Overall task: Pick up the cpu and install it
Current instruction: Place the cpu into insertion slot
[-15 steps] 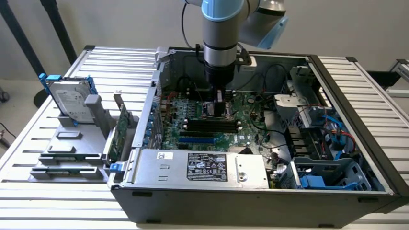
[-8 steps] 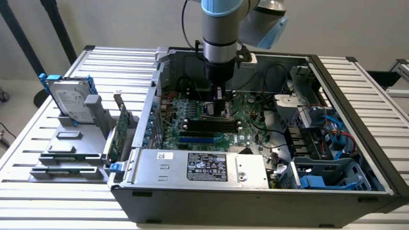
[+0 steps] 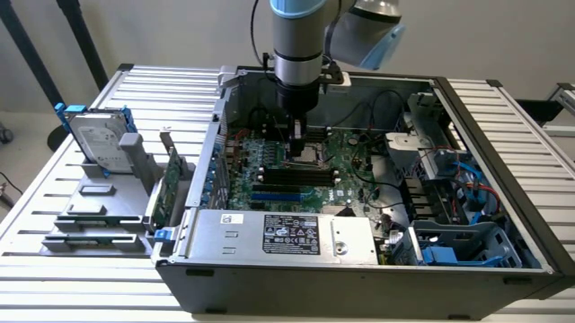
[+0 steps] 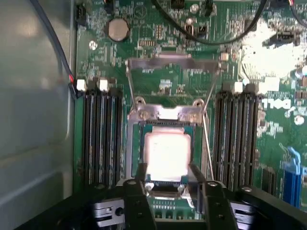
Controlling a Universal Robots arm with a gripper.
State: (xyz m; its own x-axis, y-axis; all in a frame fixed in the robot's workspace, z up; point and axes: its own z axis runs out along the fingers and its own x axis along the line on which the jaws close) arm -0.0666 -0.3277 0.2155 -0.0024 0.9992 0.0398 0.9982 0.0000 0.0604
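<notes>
Where the arm [image 3: 297, 40] dips into the steel case [image 3: 269, 289], the black gripper [image 3: 297, 155] hangs over the green motherboard [image 3: 346, 145]. From the wrist, the flat, square, dull-silver cpu [image 4: 167, 152] lies in its metal-framed socket [image 4: 135, 143] right beneath the gripper; whether it is gripped, I cannot tell.

Exterior view overlooks the whole case [image 3: 359, 286] from above; wrist view faces the shared motherboard [image 4: 163, 86] closely.

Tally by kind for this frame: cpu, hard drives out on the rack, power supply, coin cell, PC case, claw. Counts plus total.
cpu: 1
hard drive on the rack outside the case: 1
power supply: 1
coin cell: 1
PC case: 1
claw: 1
Total: 6
</notes>
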